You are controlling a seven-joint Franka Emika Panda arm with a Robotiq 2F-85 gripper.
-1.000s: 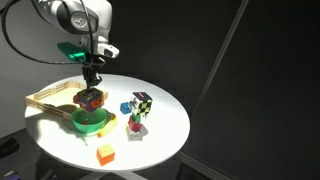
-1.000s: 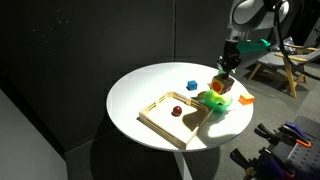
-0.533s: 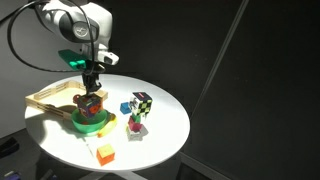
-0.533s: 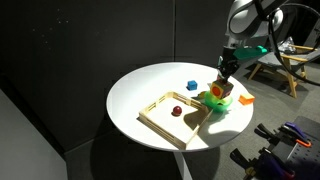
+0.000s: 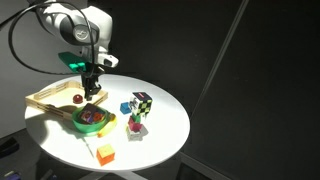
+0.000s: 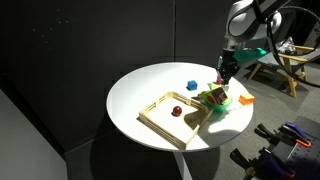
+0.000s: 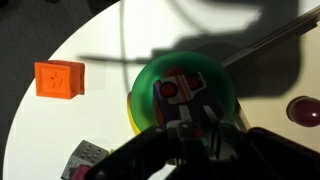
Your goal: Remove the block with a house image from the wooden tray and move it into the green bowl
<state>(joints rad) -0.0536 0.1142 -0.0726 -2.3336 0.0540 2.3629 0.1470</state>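
Three views, taken in turn.

In an exterior view the green bowl (image 5: 104, 125), round and glossy, stands on the round white table (image 5: 165, 125). The block with a house image (image 5: 91, 117) lies inside the bowl as a small dark cube. The gripper (image 5: 92, 90) hangs straight above the bowl, clear of the block. From here I cannot judge how wide its jaws stand. The wooden tray (image 5: 45, 100), pale with a low rim, sits just beside the bowl and holds a small dark red rounded piece (image 5: 77, 99). A plain orange block (image 5: 105, 153) lies apart from the bowl, and a checkered cube (image 5: 142, 103) stands on the bowl's side away from the tray.

In an exterior view from across the table, the gripper (image 6: 222, 80) is over the bowl (image 6: 212, 104). The tray (image 6: 160, 118) reaches up to the bowl with the rounded piece (image 6: 175, 111) in it. The orange block (image 6: 245, 99) is on the bowl's opposite side.

In the wrist view I look down into the bowl's smooth wall (image 7: 150, 90). The block (image 7: 182, 88) rests on its bottom, dark with red and white patches. The gripper (image 7: 198, 132) has its dark fingers parted and grips nothing. The orange block (image 7: 59, 79), a flat-faced square, lies off to one side of the bowl.
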